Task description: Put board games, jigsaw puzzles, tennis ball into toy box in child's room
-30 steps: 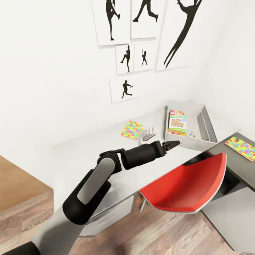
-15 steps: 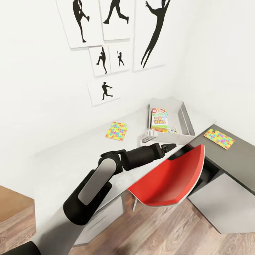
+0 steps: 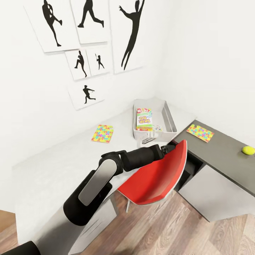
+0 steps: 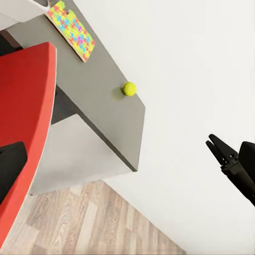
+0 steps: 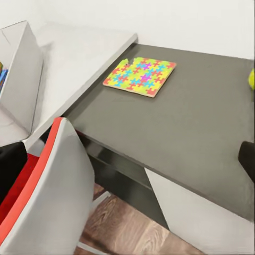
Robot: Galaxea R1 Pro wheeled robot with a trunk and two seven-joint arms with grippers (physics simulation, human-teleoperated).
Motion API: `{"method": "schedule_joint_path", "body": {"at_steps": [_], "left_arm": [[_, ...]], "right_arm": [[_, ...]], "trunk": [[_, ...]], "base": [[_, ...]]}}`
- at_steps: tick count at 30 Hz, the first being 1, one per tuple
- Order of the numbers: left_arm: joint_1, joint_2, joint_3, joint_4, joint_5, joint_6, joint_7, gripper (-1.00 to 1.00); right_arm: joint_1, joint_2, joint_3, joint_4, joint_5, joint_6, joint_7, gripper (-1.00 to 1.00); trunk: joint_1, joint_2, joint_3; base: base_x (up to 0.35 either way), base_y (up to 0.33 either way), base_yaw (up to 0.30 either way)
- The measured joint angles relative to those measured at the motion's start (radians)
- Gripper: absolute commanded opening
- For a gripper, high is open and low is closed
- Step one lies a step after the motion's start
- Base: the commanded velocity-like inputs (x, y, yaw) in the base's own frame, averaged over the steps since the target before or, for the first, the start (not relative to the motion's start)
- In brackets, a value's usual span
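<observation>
Left end effector (image 3: pixel 170 146) hangs empty over the red chair (image 3: pixel 156 177) with its tips wide apart, so I think the next job is fetching the yellow ball (image 3: pixel 248 150) from the dark counter (image 3: pixel 219 148) for the grey box (image 3: pixel 170 122).
</observation>
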Motion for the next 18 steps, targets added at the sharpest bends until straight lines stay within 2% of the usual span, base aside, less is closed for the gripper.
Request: {"method": "schedule_joint_path", "body": {"at_steps": [12, 15, 18], "left_arm": [[0.0, -0.001, -0.002, 0.0, -0.001, -0.002, -0.013, 1.0], [0.0, -0.001, -0.003, -0.001, -0.001, -0.002, -0.035, 1.0], [0.0, 0.0, -0.006, -0.001, -0.001, -0.004, -0.103, 1.0]], "right_arm": [[-0.002, 0.001, 0.01, 0.004, -0.001, 0.004, -0.024, 1.0], [-0.004, 0.003, 0.024, 0.014, -0.002, 0.005, -0.029, 1.0], [-0.006, 0.004, 0.071, 0.028, -0.003, 0.005, -0.045, 1.0]], "trunk": [[0.0, 0.0, 0.015], [0.0, 0.0, 0.019], [0.0, 0.0, 0.024]], "base": [[0.0, 0.0, -0.204], [0.0, 0.0, -0.184], [0.0, 0.0, -0.173]]}}
